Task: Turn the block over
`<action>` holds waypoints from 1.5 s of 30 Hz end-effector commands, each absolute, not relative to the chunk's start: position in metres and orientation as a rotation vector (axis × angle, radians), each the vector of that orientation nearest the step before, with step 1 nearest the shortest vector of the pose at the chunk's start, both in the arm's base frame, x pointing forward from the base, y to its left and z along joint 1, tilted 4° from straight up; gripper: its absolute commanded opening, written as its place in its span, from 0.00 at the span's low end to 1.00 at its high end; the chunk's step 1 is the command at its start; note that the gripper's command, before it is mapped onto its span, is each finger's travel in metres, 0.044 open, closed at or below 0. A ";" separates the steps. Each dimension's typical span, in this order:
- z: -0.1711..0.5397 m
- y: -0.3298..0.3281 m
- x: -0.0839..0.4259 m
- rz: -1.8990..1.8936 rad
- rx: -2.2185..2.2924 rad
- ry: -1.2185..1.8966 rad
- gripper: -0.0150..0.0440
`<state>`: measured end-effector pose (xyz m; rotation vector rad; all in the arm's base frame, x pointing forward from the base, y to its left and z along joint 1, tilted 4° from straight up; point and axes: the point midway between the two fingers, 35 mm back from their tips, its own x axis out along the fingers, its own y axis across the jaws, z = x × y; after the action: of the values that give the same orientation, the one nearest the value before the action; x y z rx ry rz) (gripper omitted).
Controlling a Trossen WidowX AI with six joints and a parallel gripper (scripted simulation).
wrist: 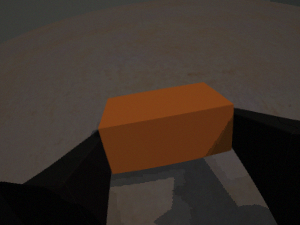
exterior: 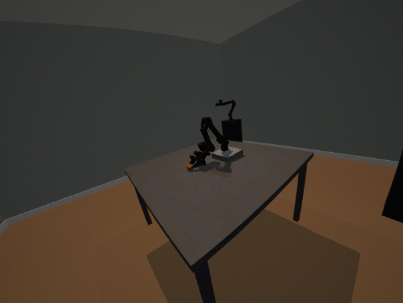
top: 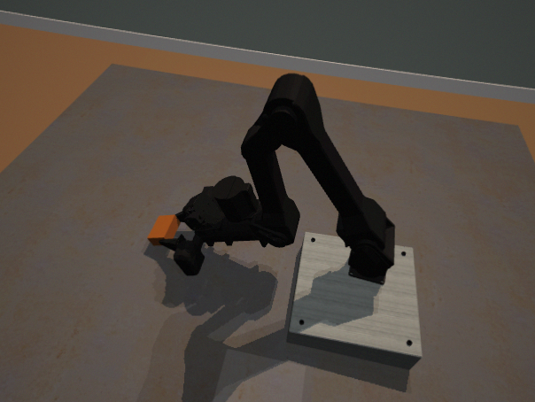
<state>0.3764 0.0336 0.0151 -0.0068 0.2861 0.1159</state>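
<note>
An orange block (top: pixel 163 227) (exterior: pixel 189 166) (wrist: pixel 167 141) is between the two fingers of my gripper (top: pixel 170 228) (wrist: pixel 166 127), which is shut on it. The fingers press on the block's two ends in the wrist view. The gripper reaches out low and slants a little downward. The block is close to the table (top: pixel 89 177) (exterior: pixel 217 200), with its shadow just beside it; whether an edge touches the table I cannot tell. No mark shows on the faces in view, and the faces turned away are hidden.
The arm stands on a pale base plate (top: pixel 399 305) (exterior: pixel 236 153) to the right of the block in the top view. A second arm (exterior: pixel 232 107) on a dark stand (exterior: pixel 232 130) is behind the table in the exterior view.
</note>
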 end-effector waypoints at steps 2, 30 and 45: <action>0.016 0.034 0.376 0.120 -0.004 0.282 0.39; 0.016 0.034 0.376 0.120 -0.004 0.282 1.00; 0.016 0.034 0.376 0.120 -0.004 0.282 1.00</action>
<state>0.3766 0.0336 0.0157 -0.0068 0.2834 0.1159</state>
